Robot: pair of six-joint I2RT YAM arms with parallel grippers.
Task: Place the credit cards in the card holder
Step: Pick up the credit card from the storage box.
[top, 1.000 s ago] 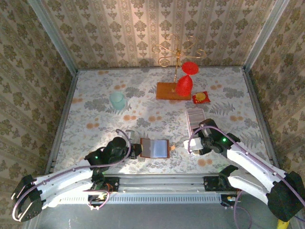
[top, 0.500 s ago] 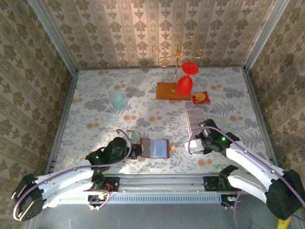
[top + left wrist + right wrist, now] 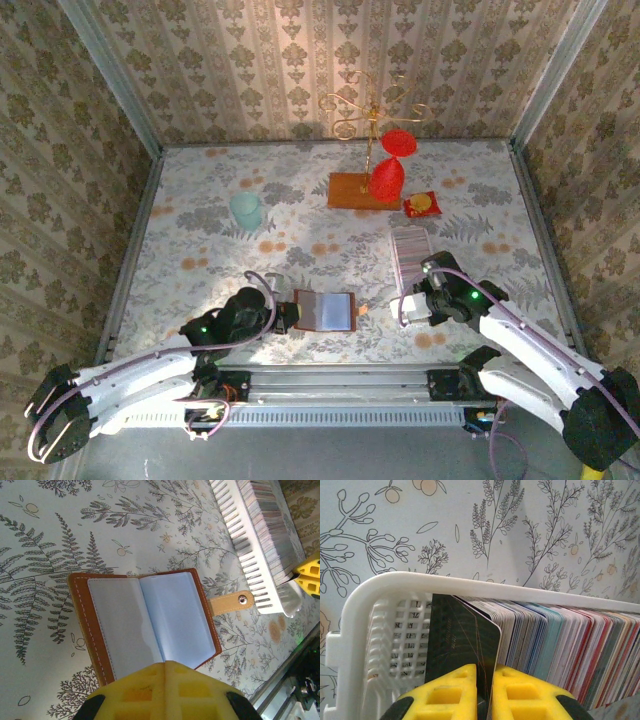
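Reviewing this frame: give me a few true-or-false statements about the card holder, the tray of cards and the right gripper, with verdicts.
1. The card holder lies open on the table. True.
2. The right gripper is closed on a dark card at the end of the white tray. True.
3. The tray is almost empty. False: credit cards pack it edge-on.
4. A card is tucked in the card holder's pockets. False: none shows there.
5. The holder's snap strap points away from the tray. False: it points toward it.
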